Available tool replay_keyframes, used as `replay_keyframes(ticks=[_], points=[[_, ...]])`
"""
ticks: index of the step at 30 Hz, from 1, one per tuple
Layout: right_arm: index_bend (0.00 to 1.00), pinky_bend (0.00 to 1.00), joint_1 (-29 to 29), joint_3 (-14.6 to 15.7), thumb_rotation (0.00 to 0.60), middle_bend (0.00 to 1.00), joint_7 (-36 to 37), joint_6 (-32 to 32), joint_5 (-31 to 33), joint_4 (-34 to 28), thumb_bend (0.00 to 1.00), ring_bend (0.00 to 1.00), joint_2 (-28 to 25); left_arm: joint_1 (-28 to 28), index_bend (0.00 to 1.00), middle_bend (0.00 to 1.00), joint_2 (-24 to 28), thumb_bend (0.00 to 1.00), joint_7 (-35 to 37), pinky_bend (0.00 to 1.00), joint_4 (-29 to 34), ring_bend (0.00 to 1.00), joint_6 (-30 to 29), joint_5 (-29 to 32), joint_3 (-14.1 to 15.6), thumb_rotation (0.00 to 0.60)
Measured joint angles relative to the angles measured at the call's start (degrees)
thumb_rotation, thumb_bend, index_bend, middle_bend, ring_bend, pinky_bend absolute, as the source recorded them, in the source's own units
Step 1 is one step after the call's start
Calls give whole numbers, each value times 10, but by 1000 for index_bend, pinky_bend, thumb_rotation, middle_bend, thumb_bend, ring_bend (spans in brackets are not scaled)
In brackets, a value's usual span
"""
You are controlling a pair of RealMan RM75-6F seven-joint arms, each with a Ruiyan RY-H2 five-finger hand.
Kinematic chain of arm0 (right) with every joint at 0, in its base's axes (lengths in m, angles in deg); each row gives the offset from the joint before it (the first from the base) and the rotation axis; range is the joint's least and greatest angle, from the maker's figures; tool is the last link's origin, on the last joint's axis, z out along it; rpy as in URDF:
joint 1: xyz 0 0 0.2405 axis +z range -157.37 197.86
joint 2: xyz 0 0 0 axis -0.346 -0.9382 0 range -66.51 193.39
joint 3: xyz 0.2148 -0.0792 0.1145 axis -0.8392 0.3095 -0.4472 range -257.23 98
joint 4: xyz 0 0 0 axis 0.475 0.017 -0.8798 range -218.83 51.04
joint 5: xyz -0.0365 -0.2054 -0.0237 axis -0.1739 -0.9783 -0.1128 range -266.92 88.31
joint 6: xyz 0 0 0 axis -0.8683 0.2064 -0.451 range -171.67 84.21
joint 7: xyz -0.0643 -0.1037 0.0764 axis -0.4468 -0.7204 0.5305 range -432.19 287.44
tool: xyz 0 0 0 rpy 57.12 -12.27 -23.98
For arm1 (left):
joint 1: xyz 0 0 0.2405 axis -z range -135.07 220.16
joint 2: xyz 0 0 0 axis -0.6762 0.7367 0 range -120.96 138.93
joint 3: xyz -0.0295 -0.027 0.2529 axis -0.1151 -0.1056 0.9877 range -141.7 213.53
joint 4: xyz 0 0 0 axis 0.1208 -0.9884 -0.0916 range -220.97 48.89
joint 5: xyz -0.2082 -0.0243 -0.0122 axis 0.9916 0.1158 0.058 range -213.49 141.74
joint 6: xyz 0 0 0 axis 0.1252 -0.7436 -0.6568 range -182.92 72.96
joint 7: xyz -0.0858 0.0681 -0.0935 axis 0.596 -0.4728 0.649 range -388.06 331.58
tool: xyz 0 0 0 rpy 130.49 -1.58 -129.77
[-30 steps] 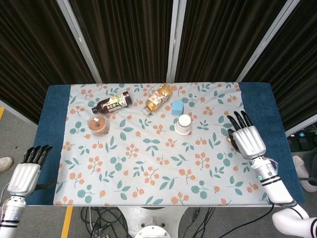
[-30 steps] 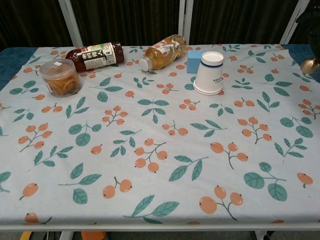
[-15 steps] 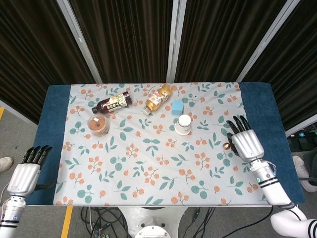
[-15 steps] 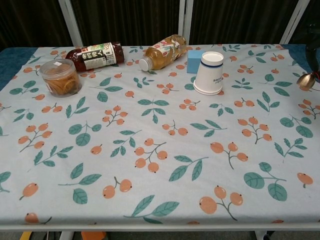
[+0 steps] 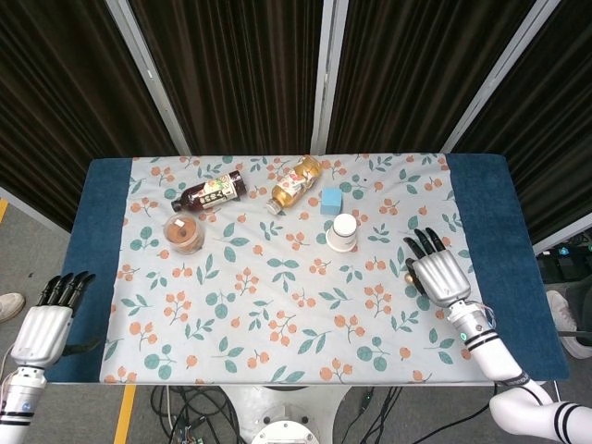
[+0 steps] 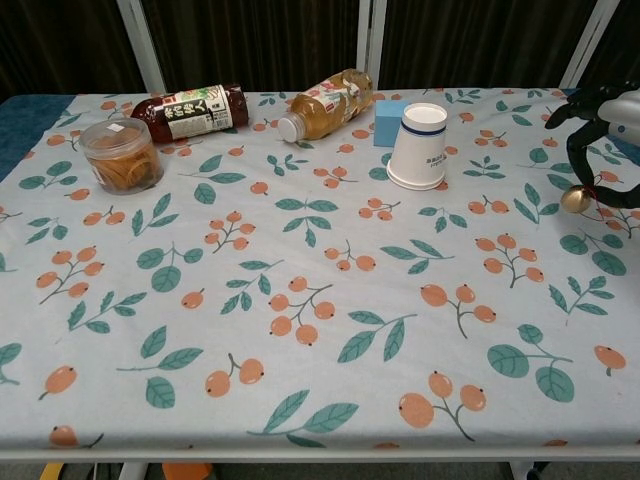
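My right hand (image 5: pixel 435 274) hovers palm down over the right part of the floral cloth (image 5: pixel 277 305), holding a small gold ball between thumb and fingers. In the chest view its dark fingers (image 6: pixel 598 100) enter at the right edge. The nearest other thing is a white paper cup (image 5: pixel 342 231) (image 6: pixel 417 146), to its left and farther back, not touched. My left hand (image 5: pixel 48 316) hangs off the table's near left corner with straight fingers, holding nothing.
A blue cube (image 5: pixel 331 200) (image 6: pixel 390 122) sits just behind the cup. An amber bottle (image 5: pixel 294 183) (image 6: pixel 325 102) and a dark bottle (image 5: pixel 211 192) (image 6: pixel 190 112) lie along the back. A clear jar of snacks (image 5: pixel 184 233) (image 6: pixel 121 154) stands at the left.
My right hand has slid left and nearer, from the blue table edge onto the floral cloth, and now shows more in the chest view. The left hand and the other objects have not moved.
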Motion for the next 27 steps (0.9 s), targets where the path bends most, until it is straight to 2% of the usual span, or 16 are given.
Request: replay_keyframes(ticks=[12,21,24,27], points=[[820,0,20,1,600,162,-26,37,22,16,394,0,29,-1,36,49,5,0,2,48,4,0,-4,-2,-1,600],[783,0,27,3,600,141,-49,57,47,13,344,0,32,-1,36,49,5,0,2,48,3,0,-5,-3,-2,600],[753,0,29,4,600,134,-54,59,53,11,329,0,33,-1,36,49,5,0,1,48,3,0,-5,-3,-1,600],[666,0,30,5,600,116,-56,60,57,9,308,0,32,-1,36,49,5,0,1,48,3,0,-5,-3,-1,600]])
